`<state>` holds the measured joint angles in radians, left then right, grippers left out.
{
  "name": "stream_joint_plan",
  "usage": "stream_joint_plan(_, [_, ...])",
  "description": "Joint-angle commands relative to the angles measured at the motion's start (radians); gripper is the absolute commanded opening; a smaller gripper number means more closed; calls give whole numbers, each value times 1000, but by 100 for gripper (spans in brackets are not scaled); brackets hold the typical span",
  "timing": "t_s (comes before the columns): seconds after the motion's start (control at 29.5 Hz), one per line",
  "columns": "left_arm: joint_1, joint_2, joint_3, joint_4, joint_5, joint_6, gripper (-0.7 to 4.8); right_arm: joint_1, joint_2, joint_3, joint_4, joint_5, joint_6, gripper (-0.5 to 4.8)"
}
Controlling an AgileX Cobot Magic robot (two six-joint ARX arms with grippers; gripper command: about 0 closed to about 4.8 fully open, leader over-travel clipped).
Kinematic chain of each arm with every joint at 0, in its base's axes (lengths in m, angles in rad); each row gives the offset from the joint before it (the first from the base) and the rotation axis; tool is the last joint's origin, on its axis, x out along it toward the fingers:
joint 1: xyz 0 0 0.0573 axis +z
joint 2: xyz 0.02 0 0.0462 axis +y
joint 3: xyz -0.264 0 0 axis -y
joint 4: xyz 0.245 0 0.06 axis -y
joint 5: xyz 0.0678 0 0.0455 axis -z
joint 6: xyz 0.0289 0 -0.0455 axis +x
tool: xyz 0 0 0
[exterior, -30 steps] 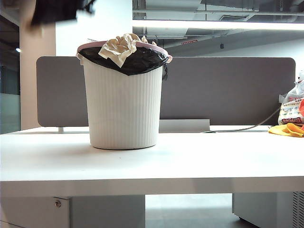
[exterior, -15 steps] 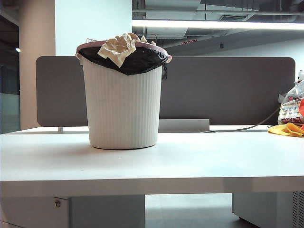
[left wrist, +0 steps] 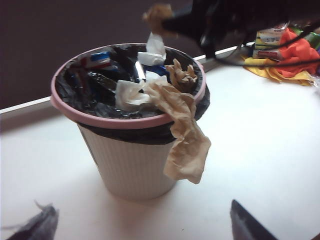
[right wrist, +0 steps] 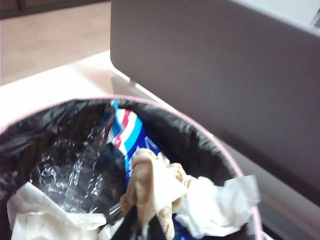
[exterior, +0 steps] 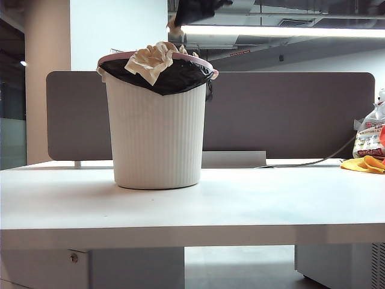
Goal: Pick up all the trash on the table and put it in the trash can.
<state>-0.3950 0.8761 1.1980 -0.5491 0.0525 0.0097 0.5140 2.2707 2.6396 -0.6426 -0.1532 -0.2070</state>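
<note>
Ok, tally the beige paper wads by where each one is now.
Wad draped over trash can rim: 1
Wad inside the can: 1
Wad in shut right gripper, above the can: 1
Total: 3
Open left gripper: facing the can, empty.

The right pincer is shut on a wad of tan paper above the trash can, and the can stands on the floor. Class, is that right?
One detail is wrong. The right pincer is shut on the paper wad above the trash can, but the exterior view shows the can standing on the white table, not the floor.
</note>
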Motion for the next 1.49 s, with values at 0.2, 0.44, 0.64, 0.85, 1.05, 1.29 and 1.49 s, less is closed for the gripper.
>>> stream_joint_plan(0.2, [0, -1, 3, 11, 5, 1, 479, 2, -6, 9, 26, -5, -5, 479])
stream_joint_plan(0.44, [0, -2, 3, 12, 5, 1, 479, 3, -6, 10, 25, -41, -6, 479])
stream_joint_plan(0.64, [0, -2, 3, 9, 5, 1, 479, 17, -6, 8, 17, -113, -3, 462])
stream_joint_plan(0.85, [0, -2, 3, 6, 11, 1, 479, 19, -6, -4, -16, -114, -6, 462])
stream_joint_plan(1.05, [0, -2, 3, -7, 24, 1, 479, 16, -6, -87, -15, -71, -11, 462])
stream_joint_plan(1.29, [0, -2, 3, -22, 24, 1, 479, 18, -6, -156, -18, -62, -11, 462])
stream_joint_plan(1.49, [0, -2, 3, -21, 24, 1, 479, 23, -11, -107, 14, -62, -37, 462])
